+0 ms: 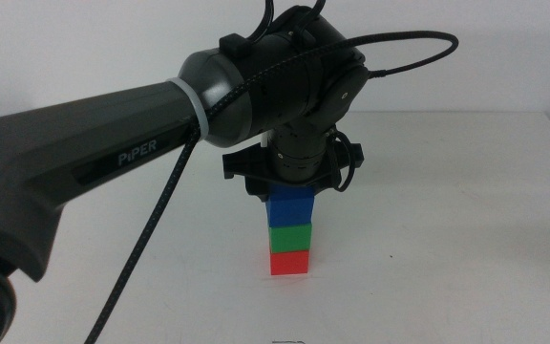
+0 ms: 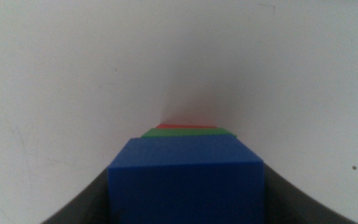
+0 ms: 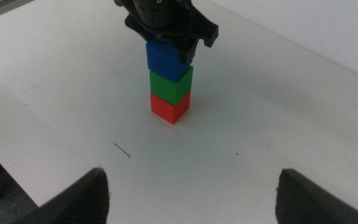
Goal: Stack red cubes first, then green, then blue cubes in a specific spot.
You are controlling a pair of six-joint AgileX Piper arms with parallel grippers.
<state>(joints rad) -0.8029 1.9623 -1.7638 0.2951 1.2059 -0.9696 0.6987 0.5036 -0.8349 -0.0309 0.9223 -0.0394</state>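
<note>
The red cube (image 1: 289, 262) sits on the white table (image 1: 447, 239) with the green cube (image 1: 289, 235) on top of it. The blue cube (image 1: 289, 206) rests on the green one, turned slightly off square. My left gripper (image 1: 289, 186) comes down from above and is shut on the blue cube (image 2: 185, 180), its jaws against both sides; the green cube (image 2: 188, 132) and red cube (image 2: 182, 126) peek out beneath. My right gripper (image 3: 191, 186) is open and empty, held back from the stack (image 3: 169, 84), and is out of the middle view.
The left arm's thick body (image 1: 113, 153) reaches across the left half of the middle view. A small dark mark (image 3: 122, 150) lies on the table near the stack. The table's far edge (image 1: 466, 113) meets a white wall.
</note>
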